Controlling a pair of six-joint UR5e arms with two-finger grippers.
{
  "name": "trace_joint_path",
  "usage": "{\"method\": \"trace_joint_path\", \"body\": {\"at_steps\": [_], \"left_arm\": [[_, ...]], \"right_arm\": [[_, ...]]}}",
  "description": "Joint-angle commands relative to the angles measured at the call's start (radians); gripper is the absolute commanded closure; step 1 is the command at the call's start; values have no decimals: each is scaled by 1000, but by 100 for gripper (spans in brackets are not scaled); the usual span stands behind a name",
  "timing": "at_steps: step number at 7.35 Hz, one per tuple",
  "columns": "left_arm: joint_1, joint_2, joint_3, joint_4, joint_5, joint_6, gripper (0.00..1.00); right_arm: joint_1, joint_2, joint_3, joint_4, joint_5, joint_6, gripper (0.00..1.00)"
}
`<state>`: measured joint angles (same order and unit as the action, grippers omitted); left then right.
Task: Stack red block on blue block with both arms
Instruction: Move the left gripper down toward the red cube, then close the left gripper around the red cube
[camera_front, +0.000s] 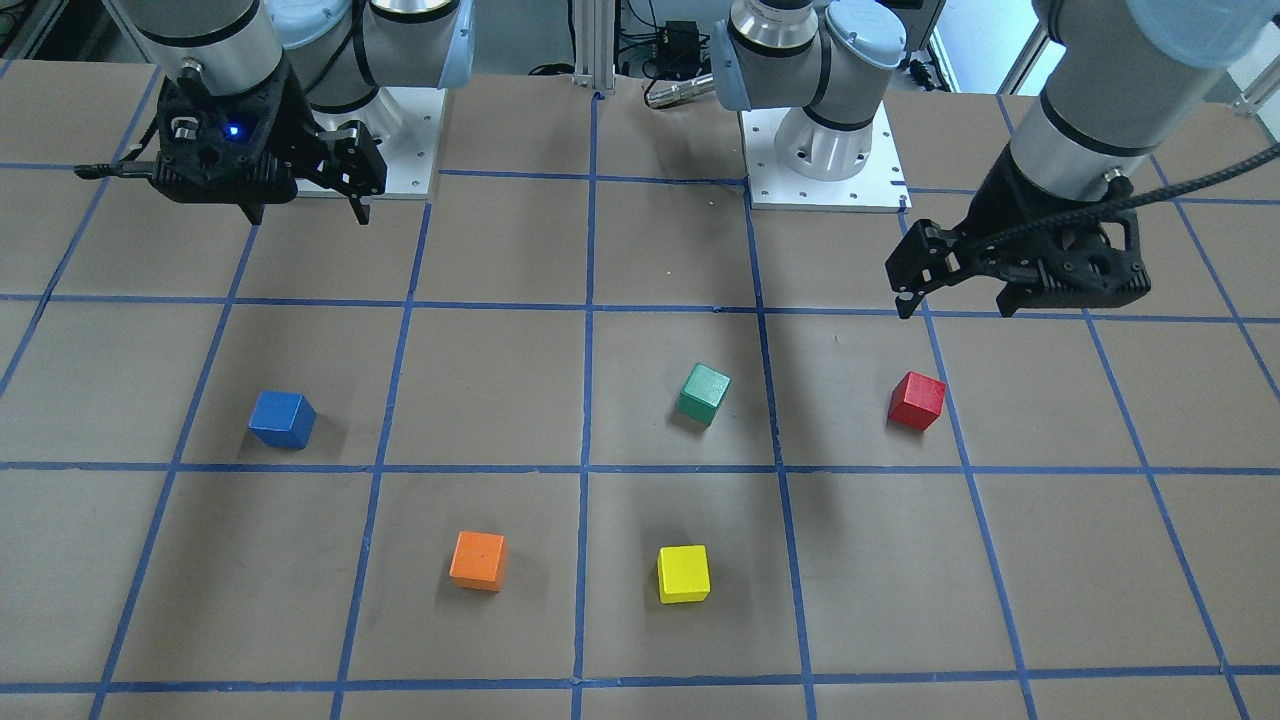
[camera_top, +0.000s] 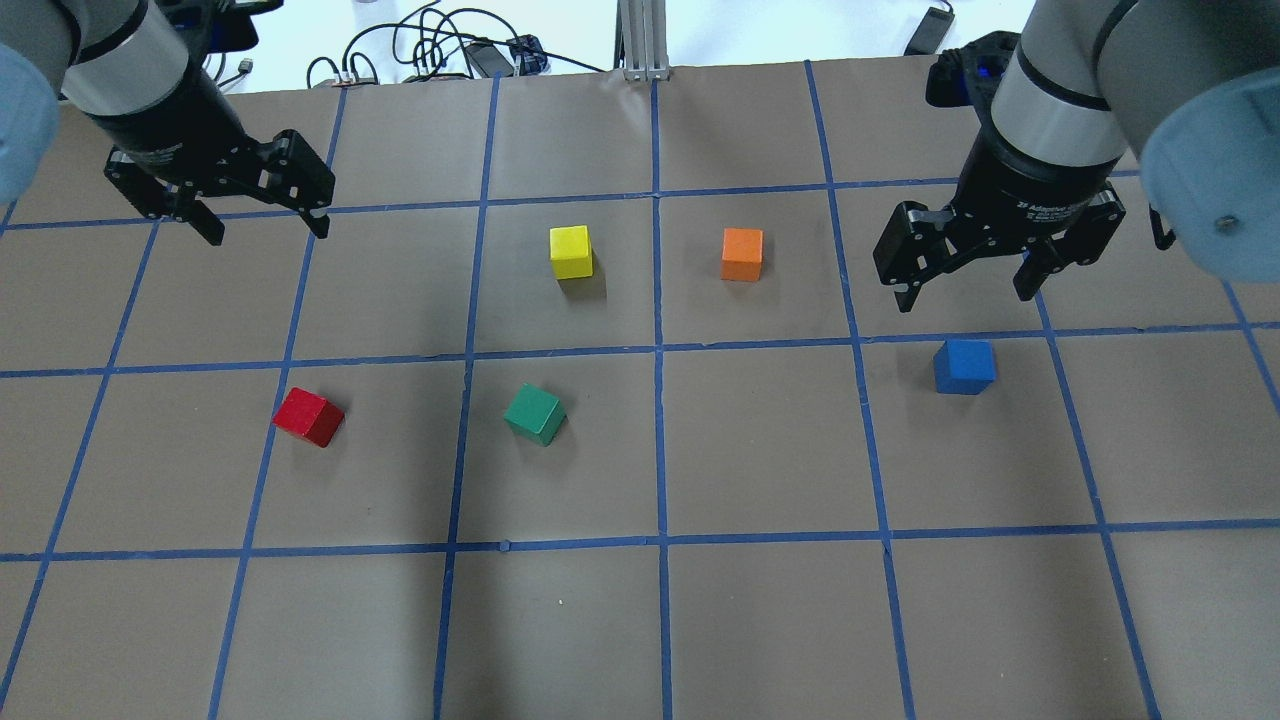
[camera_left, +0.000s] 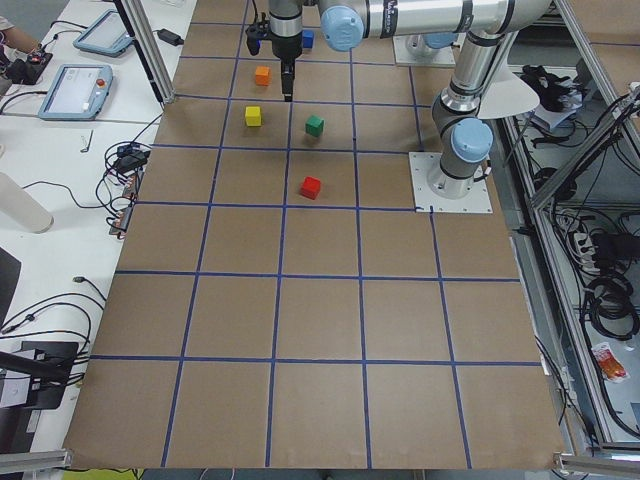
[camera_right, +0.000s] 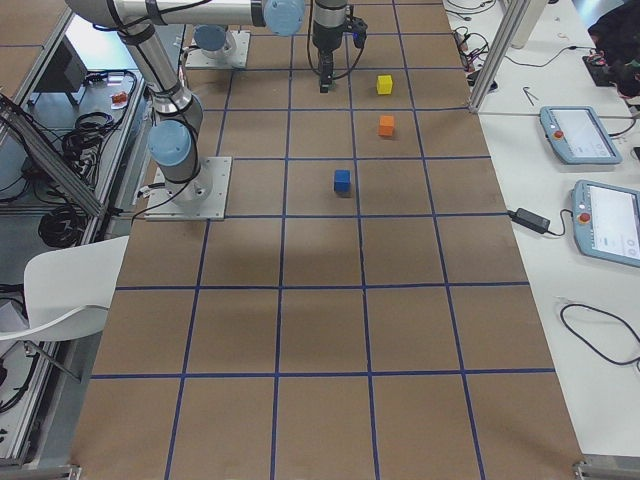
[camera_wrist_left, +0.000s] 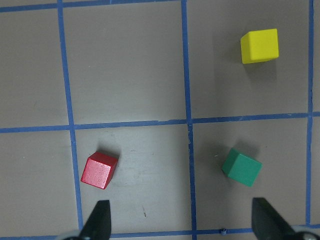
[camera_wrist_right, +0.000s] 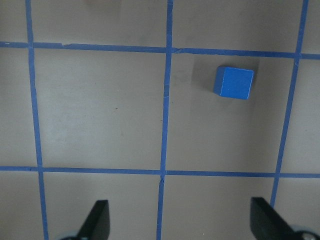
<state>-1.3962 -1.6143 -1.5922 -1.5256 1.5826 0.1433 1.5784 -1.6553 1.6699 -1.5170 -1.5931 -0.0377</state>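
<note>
A: We start at the robot's side of the table (camera_top: 760, 620). The left gripper (camera_top: 268, 234) hangs clear of the surface, fingers spread, nothing between them. The right gripper (camera_top: 964, 299) is the same, spread and empty.

B: Agreed. In the nearer row we log the red block (camera_top: 308, 416) on the left arm's side, lying free and turned askew to the tape grid. The green block (camera_top: 535, 414) sits near it. The blue block (camera_top: 964, 366) is well apart from red, on the right arm's side.

A: Farther row: yellow block (camera_top: 571, 251), orange block (camera_top: 742, 254). Neither is ours.

B: Nothing is stacked yet. We judge picking red to be the step in hand.

A: Risks we note. Red is skewed, so fingers closing square to the grid would meet its corners and spin or push it. Red to blue spans both arms' halves, so a transfer looks needed, and a shallow pinch could drop it there.

B: An off-centre release could also tip red off blue, or nudge blue aside.
</note>
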Motion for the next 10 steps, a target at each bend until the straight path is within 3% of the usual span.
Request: {"method": "trace_joint_path", "body": {"at_steps": [1,3,5,8,10], "left_arm": [[100,-7,-124,71,-3,137,0],[195,-39,-285,260,-1,253,0],[224,-47,-489,579,-3,342,0],[223,-75,-577,621,-15,396,0],[227,-113,-580,627,-12,517,7]], "right_arm": [[-1,-3,-2,4,4,4,0],[-1,-8,-9,5,12,-1,0],[-5,-6,-1,5,4,-1,0],[-3,-6,-1,3,10,-1,0],[-5,-3,1,0,1,-1,0]]}}
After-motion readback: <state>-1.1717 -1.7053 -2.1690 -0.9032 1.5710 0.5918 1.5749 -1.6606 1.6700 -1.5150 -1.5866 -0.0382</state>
